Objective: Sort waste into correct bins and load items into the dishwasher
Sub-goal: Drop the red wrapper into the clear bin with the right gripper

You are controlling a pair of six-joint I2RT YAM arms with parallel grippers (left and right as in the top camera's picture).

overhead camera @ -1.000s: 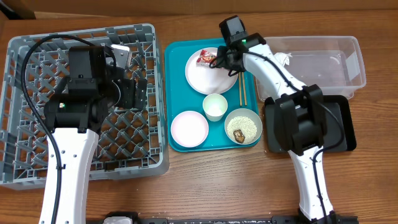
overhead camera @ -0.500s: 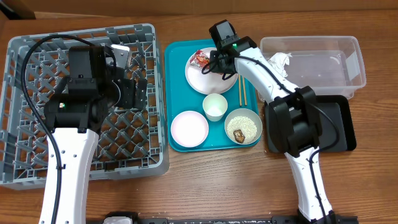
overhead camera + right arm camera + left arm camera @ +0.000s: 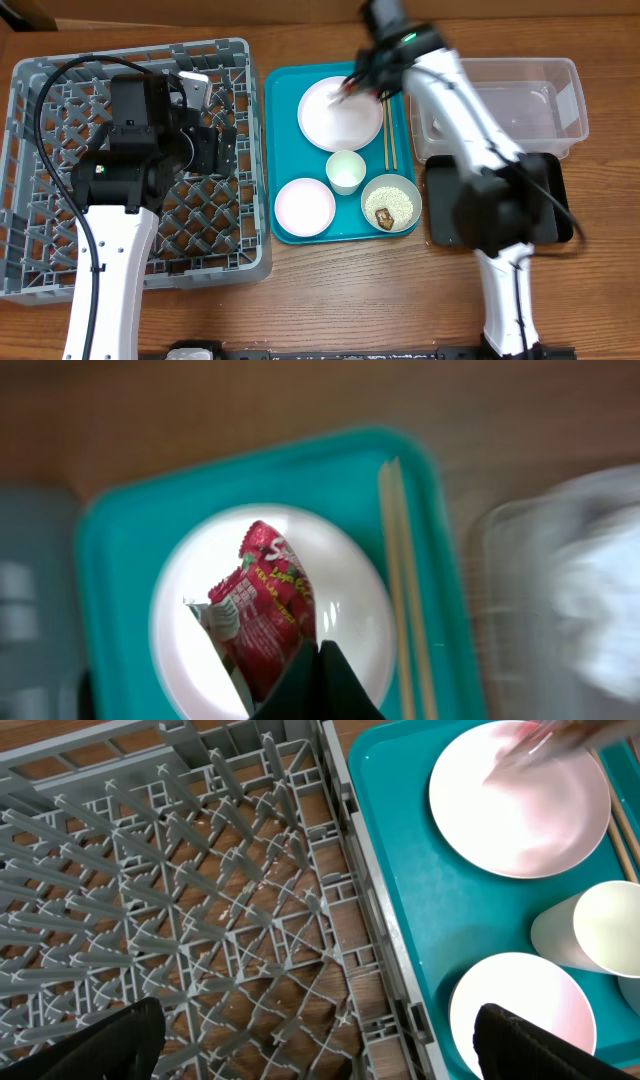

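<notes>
R pincer (image 3: 315, 680) pinching red snack wrapper (image 3: 262, 610) by its lower edge, above plate (image 3: 355, 610); L pincer (image 3: 320, 1045) spread over dish rack (image 3: 200, 920).
Risk: thin grip + quick swing, wrapper slips onto teal tray (image 3: 115, 540) or desk (image 3: 200, 400).

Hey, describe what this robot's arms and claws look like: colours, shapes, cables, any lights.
Both arms are built of smooth white tubular links joined by bulky black housings. The left arm has a thin black cable looping out beside it. The right arm shows a small green light near its wrist. The left claw and the right claw both have matte black fingers.
</notes>
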